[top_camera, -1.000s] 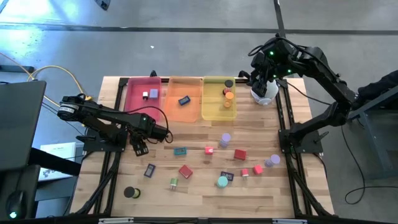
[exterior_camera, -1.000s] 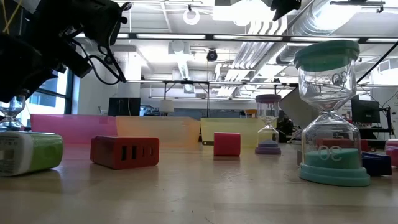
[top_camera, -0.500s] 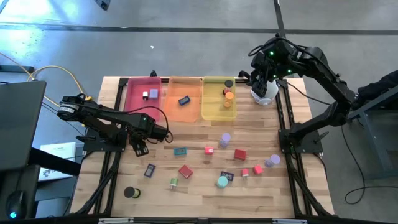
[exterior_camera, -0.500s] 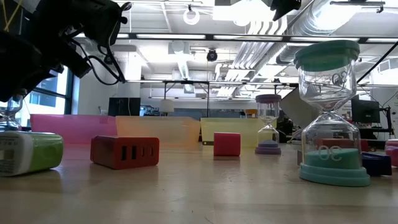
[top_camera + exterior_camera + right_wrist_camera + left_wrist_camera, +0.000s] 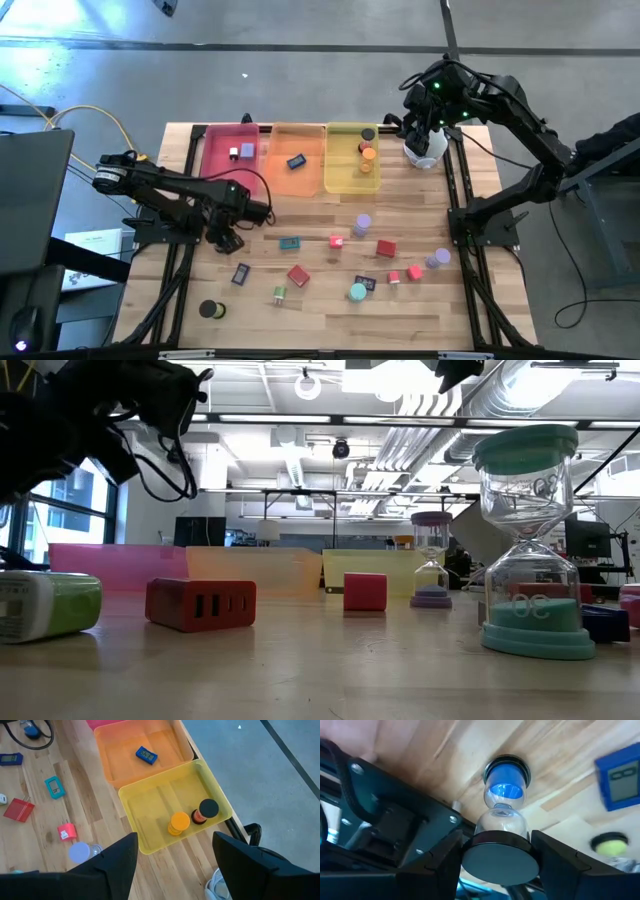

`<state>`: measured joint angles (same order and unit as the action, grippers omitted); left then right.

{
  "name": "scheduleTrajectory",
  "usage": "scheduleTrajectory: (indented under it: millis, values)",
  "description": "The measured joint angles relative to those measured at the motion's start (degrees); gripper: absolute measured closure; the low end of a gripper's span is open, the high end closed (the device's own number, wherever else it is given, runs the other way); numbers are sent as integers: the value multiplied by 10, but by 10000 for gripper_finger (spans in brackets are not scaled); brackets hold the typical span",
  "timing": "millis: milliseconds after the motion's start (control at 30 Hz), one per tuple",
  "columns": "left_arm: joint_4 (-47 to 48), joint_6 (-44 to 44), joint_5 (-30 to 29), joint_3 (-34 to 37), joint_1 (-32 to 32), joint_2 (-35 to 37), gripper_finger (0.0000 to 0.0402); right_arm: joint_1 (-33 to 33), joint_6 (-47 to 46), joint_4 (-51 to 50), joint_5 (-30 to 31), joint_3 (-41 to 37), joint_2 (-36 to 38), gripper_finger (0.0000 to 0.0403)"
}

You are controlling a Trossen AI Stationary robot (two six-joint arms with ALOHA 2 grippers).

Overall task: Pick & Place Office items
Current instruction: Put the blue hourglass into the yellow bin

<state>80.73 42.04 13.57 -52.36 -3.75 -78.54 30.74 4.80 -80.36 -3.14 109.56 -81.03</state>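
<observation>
A small hourglass (image 5: 503, 802) with black caps and blue sand sits between the fingers of my left gripper (image 5: 228, 240), near the table's left edge, below the pink tray (image 5: 231, 150). My right gripper (image 5: 172, 870) hangs open and high over the table's far right corner, beyond the yellow tray (image 5: 150, 805); nothing is between its fingers. Other office items lie loose on the wood: a purple hourglass (image 5: 363, 222), a red cube (image 5: 386, 248), a teal rectangle (image 5: 289, 243), a green cylinder (image 5: 280, 294), a black disc (image 5: 208, 309). My left gripper pinches the hourglass's near black cap (image 5: 500, 865) between its two fingers (image 5: 442, 862), one on each side of the disc. The fingers slant steeply down from above. The hourglass points away from the gripper toward the table; whether its far cap (image 5: 506, 766) touches the wood I cannot tell.
Pink, orange (image 5: 296, 155) and yellow trays stand side by side at the far edge, with a few pieces inside. A white rounded device (image 5: 426, 150) sits right of the yellow tray. A dark blue rectangle (image 5: 620, 782) lies close to the left gripper.
My left gripper has tilted and shifted a few centimetres. The hourglass that stood upright at the low view's left edge has swung out of that place with it. My right arm has kept still.
</observation>
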Motion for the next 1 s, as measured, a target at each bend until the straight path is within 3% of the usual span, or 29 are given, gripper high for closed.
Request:
scheduleTrajectory:
  millis: [400,700,1000]
  values:
    - [1,2,-12,-68,39,0,201,0,0,0,0,0,0,156]
    - [26,-15,-42,-186,78,0,201,0,-3,0,0,0,0,156]
    - [7,-24,-116,-313,107,0,201,0,7,2,-25,0,0,156]
